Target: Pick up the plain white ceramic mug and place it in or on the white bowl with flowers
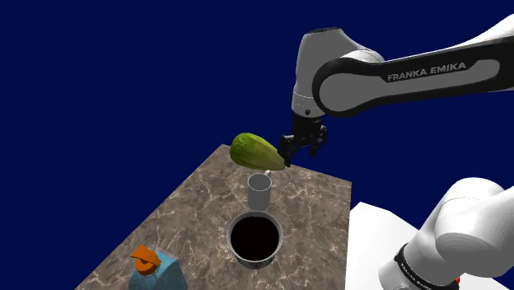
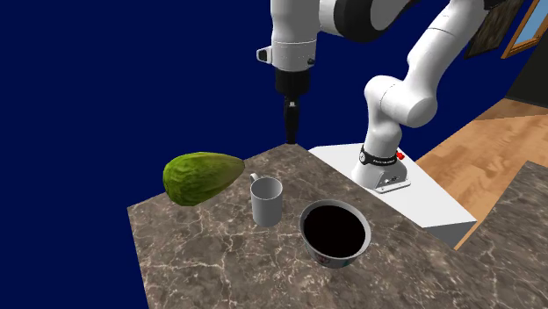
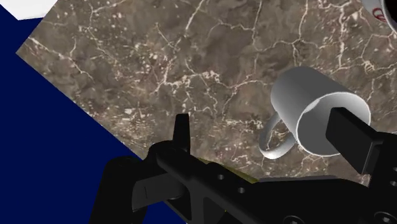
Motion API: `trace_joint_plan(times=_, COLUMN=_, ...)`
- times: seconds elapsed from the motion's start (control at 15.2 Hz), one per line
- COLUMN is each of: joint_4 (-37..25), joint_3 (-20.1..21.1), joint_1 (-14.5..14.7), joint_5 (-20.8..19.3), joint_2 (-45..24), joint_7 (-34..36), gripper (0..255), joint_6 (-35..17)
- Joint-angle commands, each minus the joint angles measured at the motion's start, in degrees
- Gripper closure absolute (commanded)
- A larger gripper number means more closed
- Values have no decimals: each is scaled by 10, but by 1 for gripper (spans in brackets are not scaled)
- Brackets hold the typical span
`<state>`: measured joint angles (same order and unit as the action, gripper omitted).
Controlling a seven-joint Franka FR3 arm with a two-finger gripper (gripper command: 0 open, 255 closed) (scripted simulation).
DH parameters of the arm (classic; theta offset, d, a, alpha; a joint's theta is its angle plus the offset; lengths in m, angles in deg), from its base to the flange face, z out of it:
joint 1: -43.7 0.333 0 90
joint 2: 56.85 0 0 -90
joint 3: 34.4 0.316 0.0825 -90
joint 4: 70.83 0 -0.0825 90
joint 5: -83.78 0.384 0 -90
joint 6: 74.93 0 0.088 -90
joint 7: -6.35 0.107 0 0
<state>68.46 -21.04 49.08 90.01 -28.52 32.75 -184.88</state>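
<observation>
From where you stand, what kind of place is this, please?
Probably a room in a house, rendered in a simulator: a marble-patterned countertop carrying a mug and a bowl, a wooden floor, and a framed picture.

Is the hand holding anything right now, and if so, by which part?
Nothing is held. The hand is open and hangs above the table; the mug stands on the table, apart from the fingers.
</observation>
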Motion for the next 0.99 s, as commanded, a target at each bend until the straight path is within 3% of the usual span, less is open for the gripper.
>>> trace_joint_plan(times=0.0, joint_4=-8, joint_3=20, joint_1=2, joint_5=0, joint_2=-33, joint_7=27, gripper=0, joint_6=-32)
trace_joint_plan(times=0.4, joint_4=-55, joint_3=79, joint_1=2, joint_5=-27, joint_2=-149, joint_7=119, gripper=0, joint_6=-114)
trace_joint_plan(times=0.73, joint_4=-117, joint_3=116, joint_1=6, joint_5=-87, joint_2=-260, joint_7=210, gripper=0, joint_6=-164)
trace_joint_plan(times=0.92, joint_4=-113, joint_3=117, joint_1=7, joint_5=-96, joint_2=-274, joint_7=218, gripper=0, joint_6=-181)
